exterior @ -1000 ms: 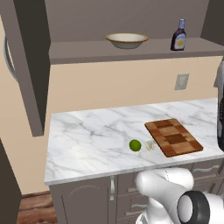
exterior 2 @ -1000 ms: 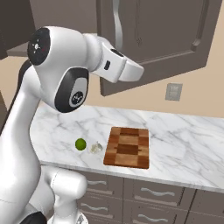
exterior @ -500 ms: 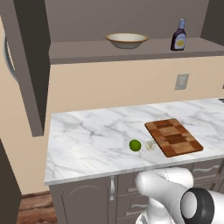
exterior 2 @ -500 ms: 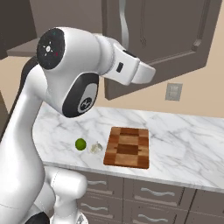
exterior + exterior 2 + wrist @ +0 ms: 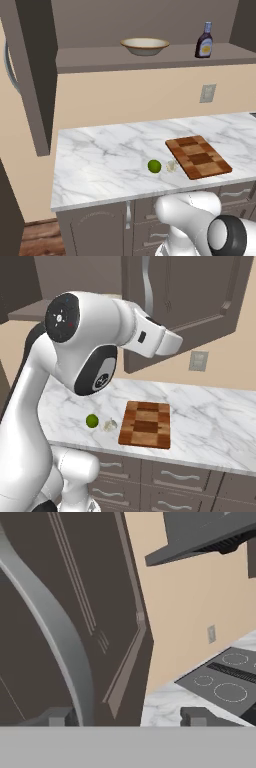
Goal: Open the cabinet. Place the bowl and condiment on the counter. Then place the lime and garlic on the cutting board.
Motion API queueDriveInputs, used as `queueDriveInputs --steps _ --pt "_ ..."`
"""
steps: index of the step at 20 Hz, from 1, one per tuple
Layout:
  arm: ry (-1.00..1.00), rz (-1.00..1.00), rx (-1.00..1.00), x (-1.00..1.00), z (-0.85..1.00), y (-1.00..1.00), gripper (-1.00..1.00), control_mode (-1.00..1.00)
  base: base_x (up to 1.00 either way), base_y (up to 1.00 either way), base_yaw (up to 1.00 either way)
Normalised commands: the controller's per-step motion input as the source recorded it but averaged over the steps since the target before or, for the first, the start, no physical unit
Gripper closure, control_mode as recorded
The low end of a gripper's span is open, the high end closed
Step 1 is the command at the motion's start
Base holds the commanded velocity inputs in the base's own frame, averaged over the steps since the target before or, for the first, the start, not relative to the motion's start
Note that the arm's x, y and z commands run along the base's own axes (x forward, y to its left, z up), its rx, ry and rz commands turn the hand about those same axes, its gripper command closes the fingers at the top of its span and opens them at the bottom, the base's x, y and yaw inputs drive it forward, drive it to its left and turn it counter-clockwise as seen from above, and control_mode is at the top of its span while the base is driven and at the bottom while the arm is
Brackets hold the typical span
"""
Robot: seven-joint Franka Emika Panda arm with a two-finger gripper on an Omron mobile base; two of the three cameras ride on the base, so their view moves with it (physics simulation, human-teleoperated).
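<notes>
Here my tool (image 5: 125, 717) stands wide beside the cabinet (image 5: 60, 612) door's curved handle (image 5: 60, 637), a stiff, slick bar I judge best gripped mid-length, the heavy door already swung open.

At the top of the frame the open cabinet (image 5: 150, 55) holds the bowl (image 5: 145, 46) at centre and the condiment bottle (image 5: 204, 41) to its right on one shelf, while below on the marble worktop (image 5: 105, 160) the lime (image 5: 154, 166) and garlic (image 5: 171, 166) lie just left of the cutting board (image 5: 198, 157).
</notes>
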Motion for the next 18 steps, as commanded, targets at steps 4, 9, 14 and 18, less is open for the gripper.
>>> queueDriveInputs --steps 4,9,14,18 --pt "0.0 0.0 -0.01 -0.87 0.13 0.25 -1.0 -1.0 0.0 0.0 0.0" --pt "0.0 0.0 -0.04 -0.67 0.11 0.54 -1.0 -1.0 0.0 0.0 0.0" --pt "0.0 0.0 -0.05 -0.77 0.33 0.54 -1.0 -1.0 0.0 0.0 0.0" --pt "0.0 0.0 -0.1 -0.22 0.09 0.68 -1.0 -1.0 0.0 0.0 0.0"
